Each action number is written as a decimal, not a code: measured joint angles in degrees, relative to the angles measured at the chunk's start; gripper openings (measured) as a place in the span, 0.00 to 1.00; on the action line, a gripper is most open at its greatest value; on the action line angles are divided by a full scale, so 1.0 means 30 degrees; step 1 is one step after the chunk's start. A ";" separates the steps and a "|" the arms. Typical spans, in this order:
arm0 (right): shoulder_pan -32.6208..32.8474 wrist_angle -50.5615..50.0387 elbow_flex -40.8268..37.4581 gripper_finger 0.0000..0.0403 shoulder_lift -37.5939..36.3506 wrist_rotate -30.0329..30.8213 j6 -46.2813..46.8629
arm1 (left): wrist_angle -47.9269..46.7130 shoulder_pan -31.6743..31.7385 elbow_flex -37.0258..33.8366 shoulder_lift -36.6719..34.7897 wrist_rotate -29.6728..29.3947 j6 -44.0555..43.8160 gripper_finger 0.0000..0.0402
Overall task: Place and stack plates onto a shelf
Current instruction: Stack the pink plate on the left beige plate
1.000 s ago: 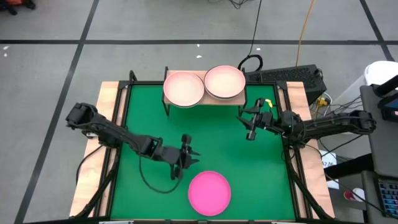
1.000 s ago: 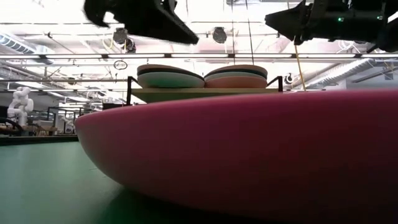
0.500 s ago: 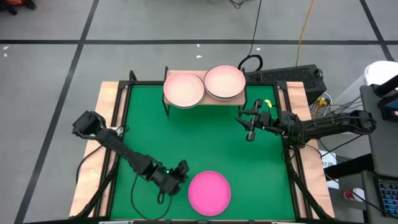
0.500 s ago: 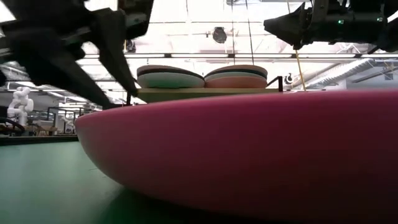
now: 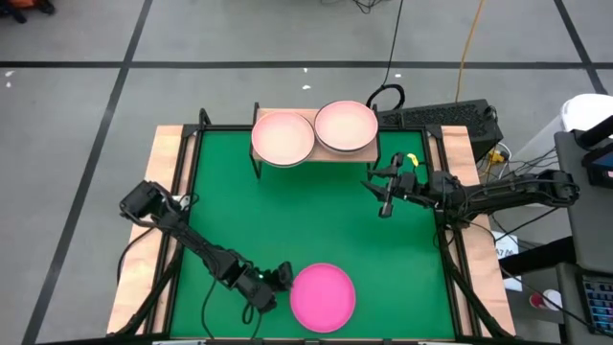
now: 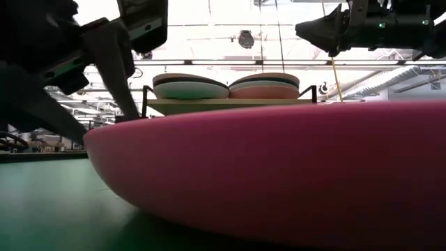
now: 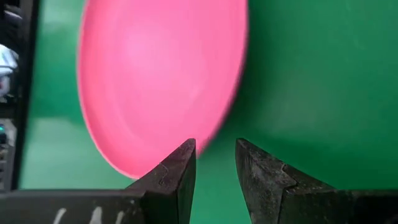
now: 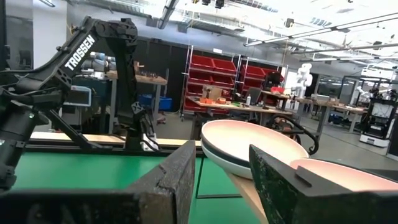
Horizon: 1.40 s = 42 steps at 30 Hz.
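Note:
A magenta plate (image 5: 323,297) lies on the green mat near the table's near edge; it fills the low view (image 6: 279,167). My left gripper (image 5: 275,282) is open, low at the plate's left rim, and the wrist view shows the rim (image 7: 143,168) by one fingertip. My right gripper (image 5: 385,198) is open and empty, above the mat's right side, just near of the shelf. The wooden shelf (image 5: 367,153) at the far edge carries two stacks of plates, one topped light pink (image 5: 283,137) and one topped pale peach (image 5: 346,126). My left gripper has one fingertip (image 7: 180,163) at the magenta plate's left rim (image 6: 132,122), coming down at a slant from the table's left. I cannot tell whether it touches the rim. The plate lies flat on the mat.
Wooden strips (image 5: 165,182) edge the mat on the left and right. Cables and a dark box (image 5: 450,117) lie beyond the far right corner. Open green mat (image 5: 306,211) lies between the shelf and the magenta plate.
My left gripper has gone down and toward the table's near edge, ending low at the magenta plate's left rim. The plate and the stacks have stayed where they were.

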 joint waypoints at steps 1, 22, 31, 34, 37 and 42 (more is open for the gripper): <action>0.0000 -0.0051 0.0000 0.33 0.0000 0.0002 0.0000 | 0.0350 0.0000 0.0000 0.0048 -0.0007 0.0233 0.30; 0.0007 -0.0282 0.0000 0.33 0.0007 0.1030 -0.0007 | 0.2900 0.1477 0.0011 0.1805 0.1638 0.0814 0.26; 0.0007 -0.0137 0.0000 0.33 0.0007 0.1000 -0.0015 | 0.2444 0.2361 0.0014 0.1120 0.1161 -0.1394 0.03; 0.0007 -0.0137 0.0000 0.33 0.0007 0.1000 -0.0015 | 0.1013 0.2613 -0.0044 0.0019 0.0604 -0.0836 0.03; 0.0007 -0.0129 0.0000 0.33 0.0000 0.0994 -0.0044 | -0.1207 0.2911 -0.0036 -0.2114 -0.1033 -0.0179 0.03; 0.0000 0.0078 0.0000 0.33 0.0000 0.0993 -0.0082 | -0.2811 0.3435 -0.0052 -0.6286 -0.3448 0.0887 0.03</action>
